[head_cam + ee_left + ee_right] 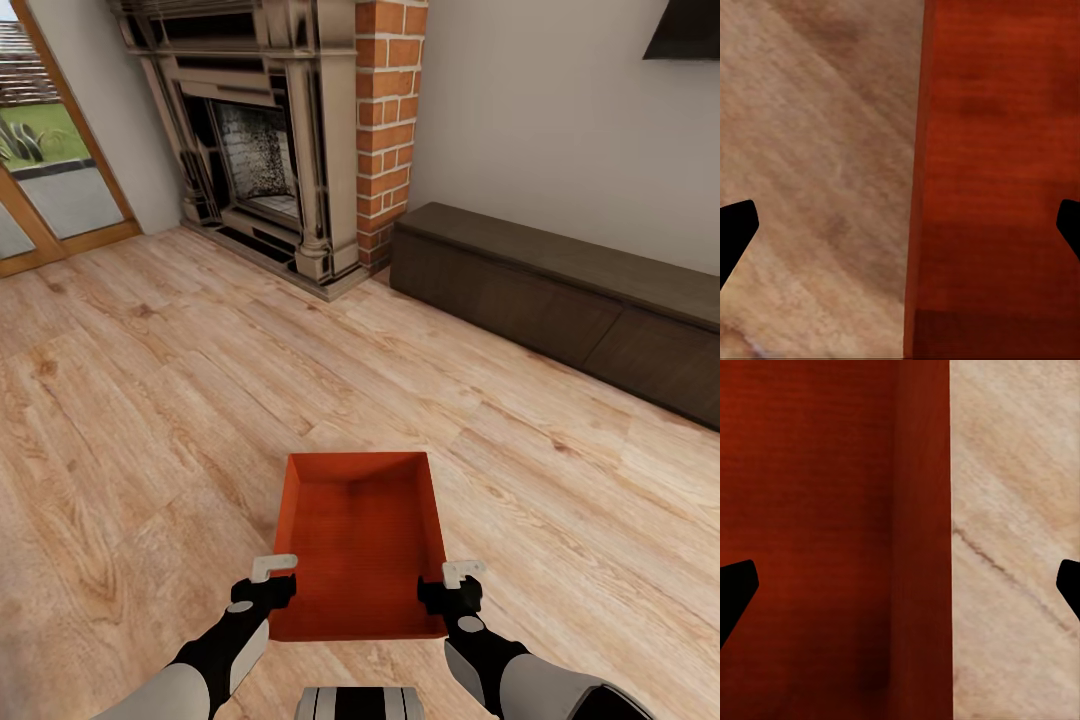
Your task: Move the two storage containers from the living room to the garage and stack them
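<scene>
- One storage container (358, 535) is in sight, an orange-red lidless box. It sits low in front of the robot, over the light wood-plank flooring (150, 400) of the living room, between the two arms.
- The left pincer (270, 578) stands at the box's left wall near the close corner, and the right pincer (455, 582) stands at the right wall opposite.
- In each wrist view the dark fingertips sit wide apart with a box wall running between them, so both pincers read as spread and straddling a wall, not clamped on it.
- Whether the box rests on the planks or is lifted just clear of them is hard to tell from above.
- Handling, as a judgement: the plain smooth walls look stiff and probably light, but slick. A pinch on each long wall, matched left and right, should keep the box level; uneven hold would let it tip or slide.
- Count: one container, two pincers, one red-brick fireplace (300, 140), one long low dark cabinet (560, 290), one glass door (40, 170).
</scene>
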